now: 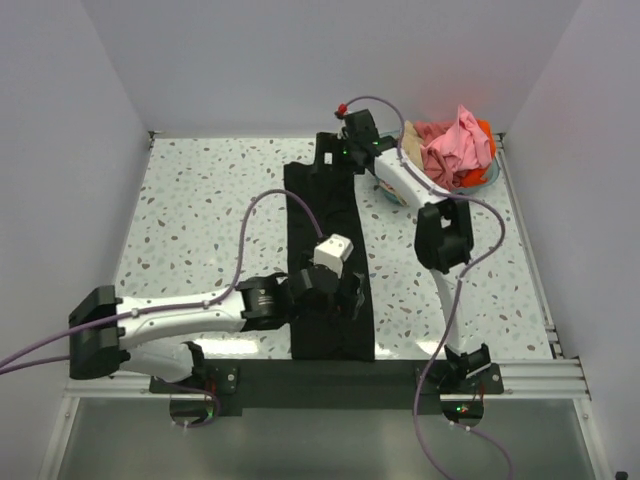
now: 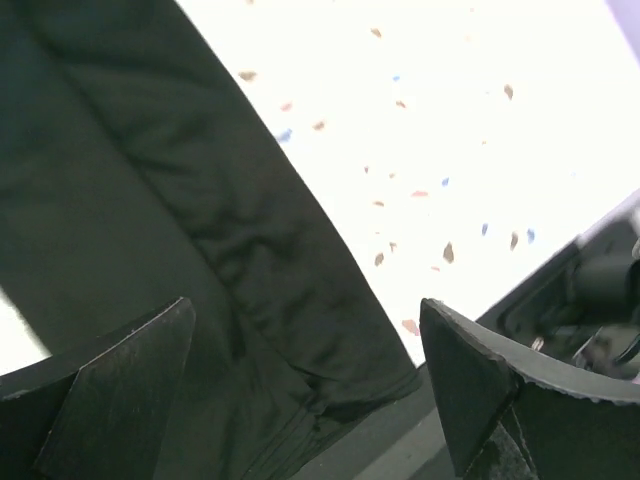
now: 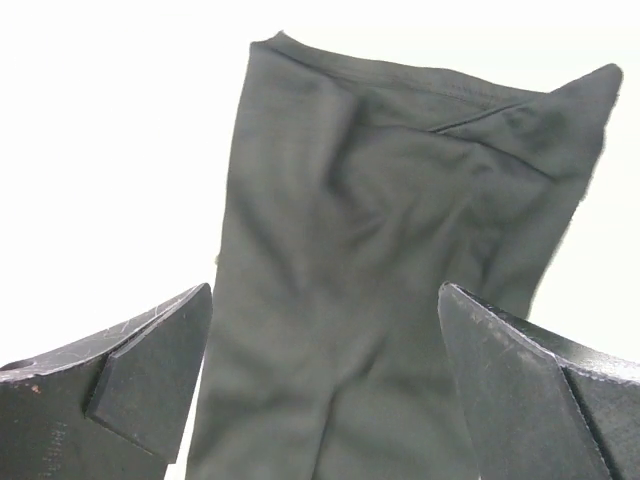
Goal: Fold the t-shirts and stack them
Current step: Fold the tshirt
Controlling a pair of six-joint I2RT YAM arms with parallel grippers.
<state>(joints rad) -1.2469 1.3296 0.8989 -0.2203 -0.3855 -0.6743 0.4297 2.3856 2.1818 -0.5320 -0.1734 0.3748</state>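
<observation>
Your left gripper [image 2: 305, 335] hangs spread wide, holding nothing, over the near end of the long, folded plain black cloth t-shirt [image 1: 325, 225] on the speckled white table [image 1: 200, 220]. Your right gripper [image 3: 325, 320] gapes equally wide, empty, above its far end.

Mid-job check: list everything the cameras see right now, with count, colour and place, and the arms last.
black t-shirt: one, black, folded into a long strip down the middle of the table, far edge to near edge.
pink cloth: one heap, pink, on top in the basket; count of shirts unclear.
orange-red cloth: one patch, behind the pink.
tan cloth: one patch, left of the pink.
basket: one, teal, far right corner.
table: one, white with speckles.
left gripper: open, over the strip's near end.
right gripper: open, over the strip's far end.
</observation>
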